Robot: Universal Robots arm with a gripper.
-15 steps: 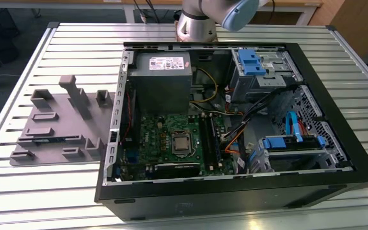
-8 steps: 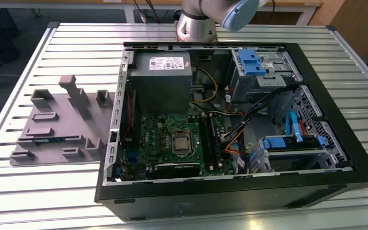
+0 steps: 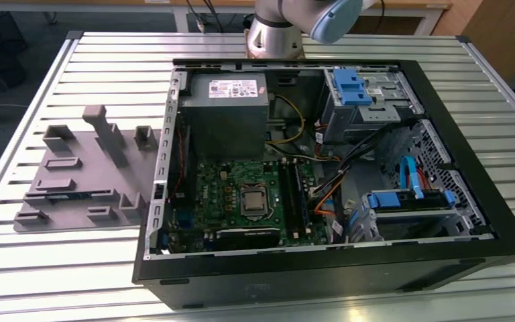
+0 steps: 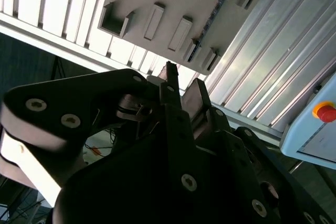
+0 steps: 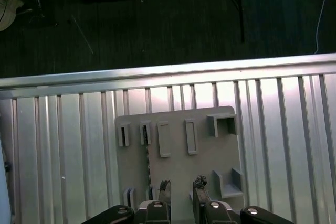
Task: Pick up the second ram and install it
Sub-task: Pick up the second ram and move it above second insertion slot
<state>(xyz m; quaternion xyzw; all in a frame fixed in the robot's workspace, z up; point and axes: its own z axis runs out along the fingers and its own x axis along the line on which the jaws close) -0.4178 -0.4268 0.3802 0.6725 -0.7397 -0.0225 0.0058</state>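
Tool, part-open and empty, hovers above the gray holder tray near an edge of the counter. A clean pick probably needs it centred over the slotted second ram.

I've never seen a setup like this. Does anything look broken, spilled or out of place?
Nothing stands out. The computer case lies open on the table, and the gray holder tray sits flat beside it.

We see bright, even light on the slatted table, with soft shadow inside the computer case. In both wrist views the slats glare near white, the gripper dark against them, the floor beyond dim.
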